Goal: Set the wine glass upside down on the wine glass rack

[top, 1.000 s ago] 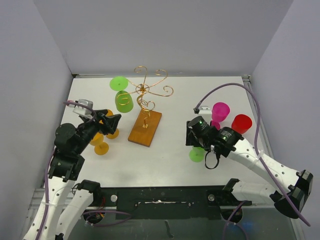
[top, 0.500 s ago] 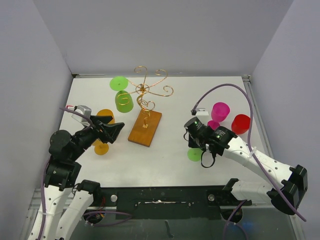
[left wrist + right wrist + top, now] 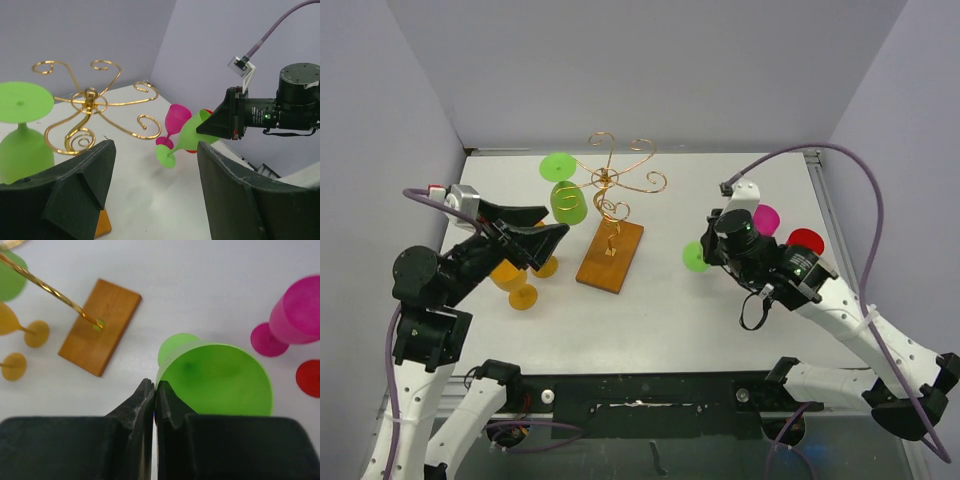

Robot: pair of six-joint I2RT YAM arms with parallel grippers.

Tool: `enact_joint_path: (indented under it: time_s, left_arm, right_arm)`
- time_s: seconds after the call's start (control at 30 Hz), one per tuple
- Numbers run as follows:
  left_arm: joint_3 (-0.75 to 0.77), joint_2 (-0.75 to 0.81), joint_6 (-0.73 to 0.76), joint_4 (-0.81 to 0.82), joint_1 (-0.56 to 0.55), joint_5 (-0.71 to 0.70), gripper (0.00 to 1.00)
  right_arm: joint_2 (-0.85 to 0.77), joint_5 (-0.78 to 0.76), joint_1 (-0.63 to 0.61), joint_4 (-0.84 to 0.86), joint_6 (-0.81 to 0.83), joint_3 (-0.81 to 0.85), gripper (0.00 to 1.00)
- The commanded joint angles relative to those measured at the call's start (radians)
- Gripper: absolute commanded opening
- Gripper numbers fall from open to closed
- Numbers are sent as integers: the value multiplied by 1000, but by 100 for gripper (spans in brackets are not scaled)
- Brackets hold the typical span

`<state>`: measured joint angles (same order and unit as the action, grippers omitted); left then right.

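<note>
– Glass status?
– Green wine glass (image 3: 215,380) pinched at rim by R end effector (image 3: 155,386), jaws closed tight on it. Tilted, foot twd wine glass rack (image 3: 611,256), btw rack & pink glass (image 3: 766,219)
– Rack?
– Upright on counter (image 3: 660,300), w/ 2nd green glass (image 3: 567,203) upside down at its left side
– L end effector (image 3: 154,150)?
– Part open, nothing in it, over orange glasses (image 3: 523,296), just left of rack base
</note>
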<state>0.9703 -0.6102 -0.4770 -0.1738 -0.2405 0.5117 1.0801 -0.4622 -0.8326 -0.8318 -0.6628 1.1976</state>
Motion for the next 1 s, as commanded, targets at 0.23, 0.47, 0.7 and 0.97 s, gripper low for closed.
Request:
enact_joint_path:
  time_s: [0.23, 0.47, 0.7, 0.97]
  left_arm:
    - [86, -94, -228, 393, 3, 49, 63]
    - [72, -129, -383, 532, 3, 8, 64]
    - [29, -175, -488, 660, 4, 2, 63]
    - [-44, -221, -627, 843, 0, 0, 63]
  right_arm:
    - [-99, -144, -12, 474, 365, 128, 0]
    - [-181, -80, -97, 876, 650, 22, 0]
    - [-200, 121, -126, 1140, 706, -43, 0]
    - [-161, 388, -136, 1330, 641, -99, 0]
